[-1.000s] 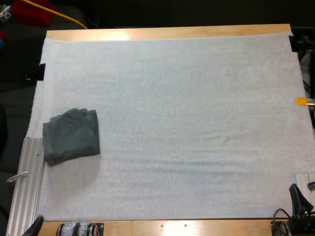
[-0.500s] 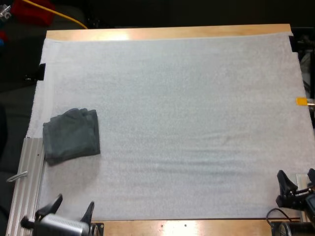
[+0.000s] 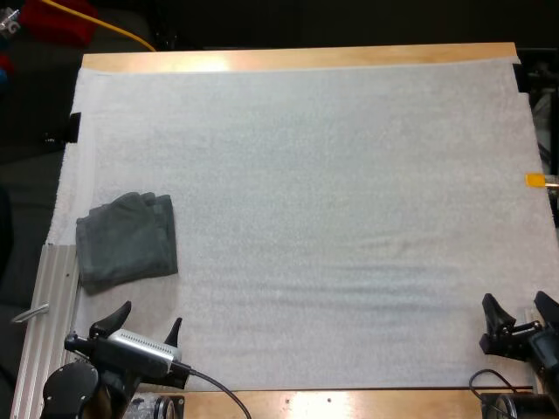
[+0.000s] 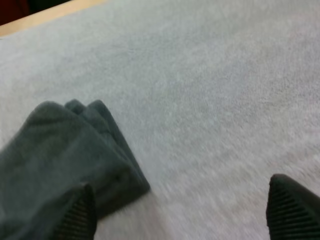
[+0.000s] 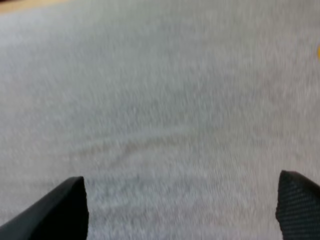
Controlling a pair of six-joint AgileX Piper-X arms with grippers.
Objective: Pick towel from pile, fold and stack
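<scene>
A dark grey-green towel [image 3: 127, 240] lies folded at the left side of the white mat [image 3: 332, 192], its far edge showing rounded layers. My left gripper [image 3: 147, 323] stands open near the mat's front left, a short way in front of the towel and clear of it. Seen from the left wrist, the towel [image 4: 60, 160] lies just ahead of the left gripper [image 4: 180, 212], beside one black fingertip [image 4: 80, 212]. My right gripper [image 3: 521, 312] is open at the front right edge of the mat, over bare mat [image 5: 170, 115], with nothing between its fingers [image 5: 60, 210].
A ribbed metal rail [image 3: 45, 323] runs along the mat's left edge beside the towel. The wooden table edge [image 3: 297, 58] borders the far side, and another wooden strip [image 3: 349, 403] lines the front.
Both arms have come forward into the high view. The left gripper came down from the lower left corner toward the towel; the right gripper moved forward at the right edge. The towel has not moved.
</scene>
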